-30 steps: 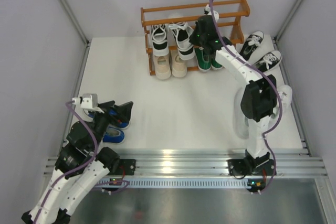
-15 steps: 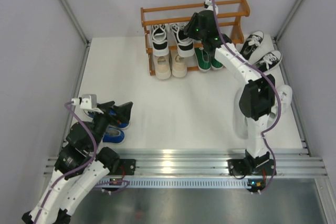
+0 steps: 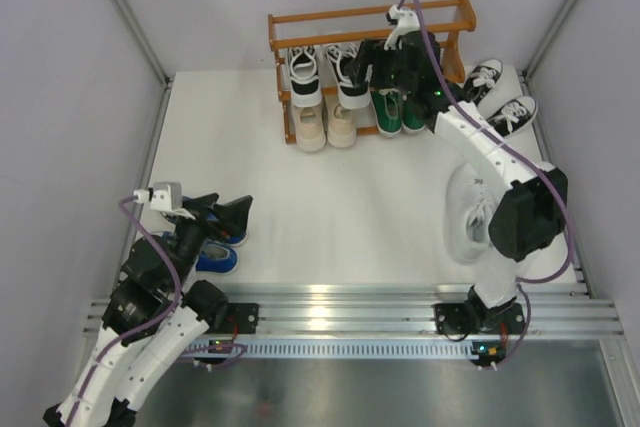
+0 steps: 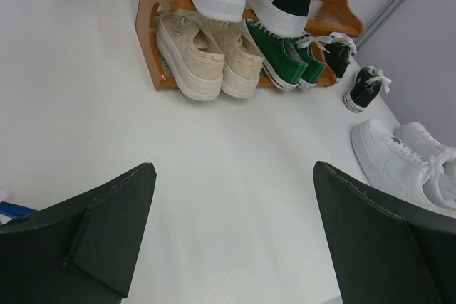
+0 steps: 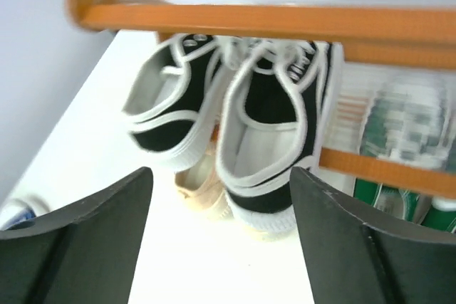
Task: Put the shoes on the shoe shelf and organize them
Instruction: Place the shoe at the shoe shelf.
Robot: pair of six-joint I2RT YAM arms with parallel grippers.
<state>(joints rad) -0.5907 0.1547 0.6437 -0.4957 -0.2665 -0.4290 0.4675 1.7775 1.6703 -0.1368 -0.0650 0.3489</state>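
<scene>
The orange-brown shoe shelf (image 3: 370, 14) stands at the back of the table. A black pair (image 3: 350, 72) rests on its middle tier, with a beige pair (image 3: 325, 125) and a green pair (image 3: 398, 112) below. My right gripper (image 3: 392, 57) hovers at the shelf, open and holding nothing; in the right wrist view it (image 5: 221, 172) faces the two black shoes (image 5: 274, 126) under a shelf bar (image 5: 249, 18). My left gripper (image 3: 225, 215) is open and holding nothing above the blue pair (image 3: 215, 252); in its own view it (image 4: 234, 169) faces the shelf across the table.
A second black pair (image 3: 500, 95) lies on the table right of the shelf. A white pair (image 3: 468, 212) lies beside the right arm's base. Side walls and frame posts bound the table on both sides. The shelf's top tier carries nothing.
My right gripper has opened from shut and drawn back slightly from the black shoe, which stays on the middle tier. The right arm's elbow swung toward the right. The left arm barely moved.
</scene>
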